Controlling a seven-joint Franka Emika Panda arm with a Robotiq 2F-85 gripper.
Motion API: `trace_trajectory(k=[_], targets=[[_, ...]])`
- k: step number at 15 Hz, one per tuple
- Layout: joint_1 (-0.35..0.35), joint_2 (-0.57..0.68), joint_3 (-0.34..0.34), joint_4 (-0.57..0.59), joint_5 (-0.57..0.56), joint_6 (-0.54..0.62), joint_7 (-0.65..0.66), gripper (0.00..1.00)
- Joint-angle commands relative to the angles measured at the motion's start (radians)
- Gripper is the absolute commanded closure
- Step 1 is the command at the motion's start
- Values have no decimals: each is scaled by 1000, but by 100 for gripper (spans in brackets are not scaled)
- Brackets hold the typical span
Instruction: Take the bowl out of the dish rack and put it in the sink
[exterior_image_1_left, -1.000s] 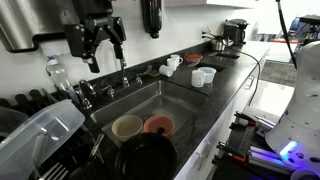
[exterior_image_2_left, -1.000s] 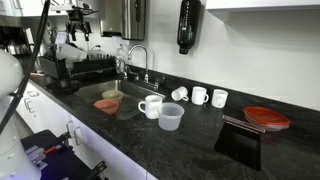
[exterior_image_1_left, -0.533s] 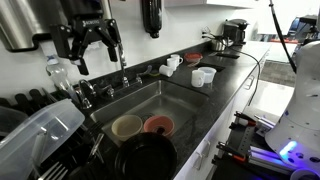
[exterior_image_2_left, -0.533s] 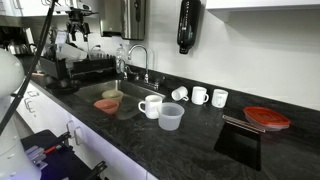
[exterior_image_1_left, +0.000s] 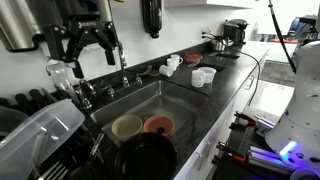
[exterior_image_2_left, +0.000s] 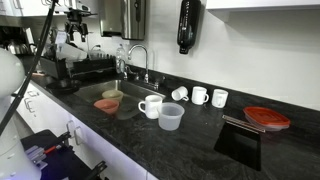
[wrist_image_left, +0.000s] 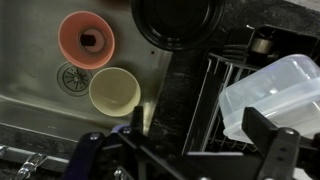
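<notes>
Dark stone counter (exterior_image_1_left: 215, 85), steel sink (exterior_image_1_left: 150, 100) sunk in the middle, wire dish rack (wrist_image_left: 210, 100) right beside it. Clear plastic tub (wrist_image_left: 275, 90) lying on rack. Round black bowl (wrist_image_left: 178, 20) sits at rack's sink-side edge, pretty sure that's the target. Cream bowl (wrist_image_left: 115, 92) and orange bowl (wrist_image_left: 87, 40) already in sink, leave those. Claw (exterior_image_1_left: 95, 58) spread wide, empty, hanging high over sink's rack-side edge. My take: swing over black bowl, drop straight down, pinch rim on side away from tub, lift clear of wires before sliding across.
</notes>
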Motion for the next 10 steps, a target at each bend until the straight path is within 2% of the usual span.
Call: trace_trajectory(k=[1,5,8,10], targets=[[26,71,-27,106,77,-35,40,0],[34,156,-48,221,167,-68,103,0],[45,228,-51,288,247,-65,142,0],[70,271,-54,321,258,-38,143,0]])
